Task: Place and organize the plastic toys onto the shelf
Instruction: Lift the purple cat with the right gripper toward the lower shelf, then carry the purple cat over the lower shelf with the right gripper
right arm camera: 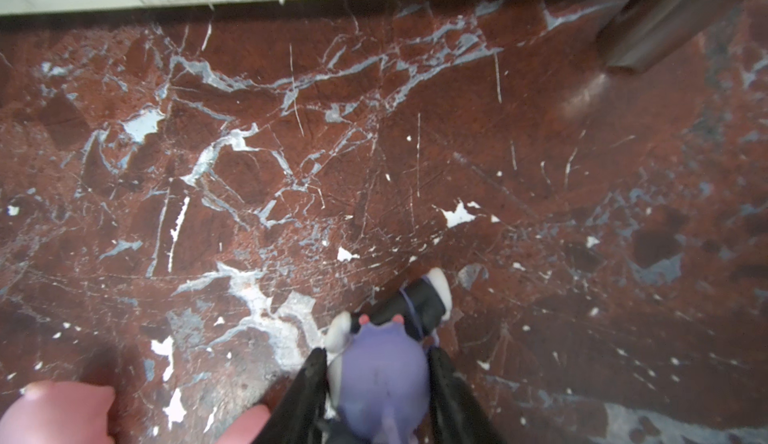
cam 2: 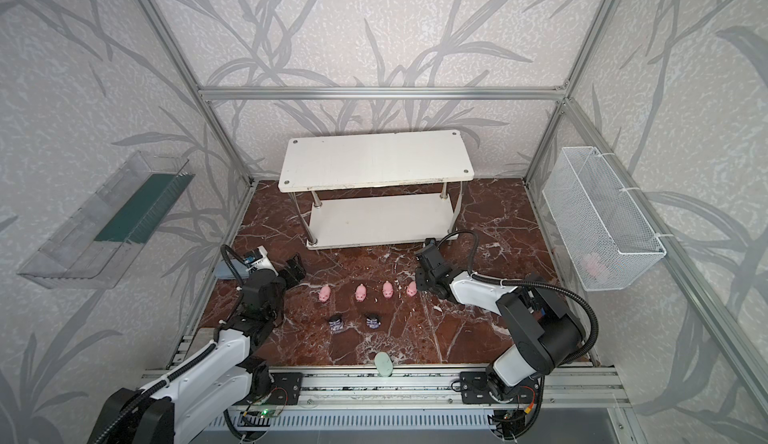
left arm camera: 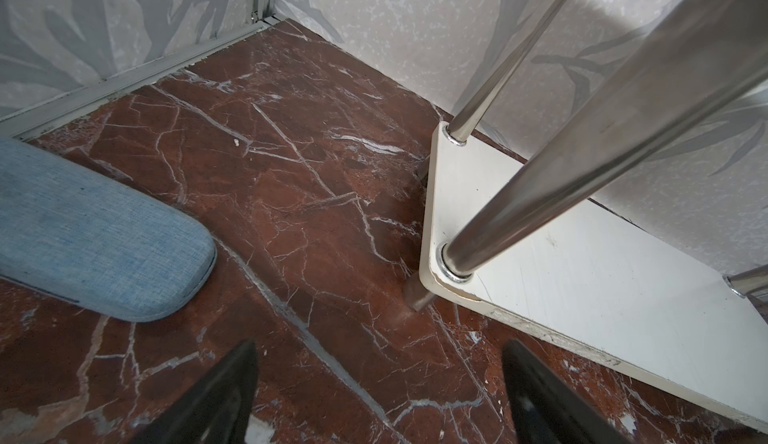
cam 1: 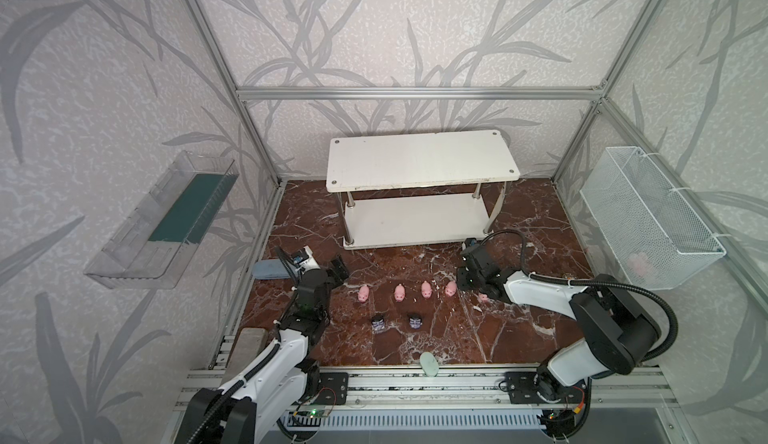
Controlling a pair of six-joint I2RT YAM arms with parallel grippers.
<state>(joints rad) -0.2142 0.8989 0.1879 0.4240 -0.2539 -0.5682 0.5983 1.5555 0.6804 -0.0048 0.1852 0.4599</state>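
Observation:
Several pink pig toys stand in a row on the marble floor, from one pig (cam 1: 363,293) to another (cam 1: 450,288) beside my right gripper (cam 1: 462,281). Two dark figurines (cam 1: 378,322) (cam 1: 414,321) stand in front of the row. In the right wrist view my right gripper (right arm camera: 376,354) is shut on a third purple figurine (right arm camera: 382,375), just above the floor. The white two-tier shelf (cam 1: 419,159) stands at the back, both boards bare. My left gripper (cam 1: 338,269) is open and holds nothing, near the shelf's left front post (left arm camera: 582,163).
A grey-blue oblong case (cam 1: 270,269) lies left of the left gripper. A pale green oval (cam 1: 429,364) lies at the front edge. A clear tray (cam 1: 162,222) hangs on the left wall, a white wire basket (cam 1: 648,217) on the right wall.

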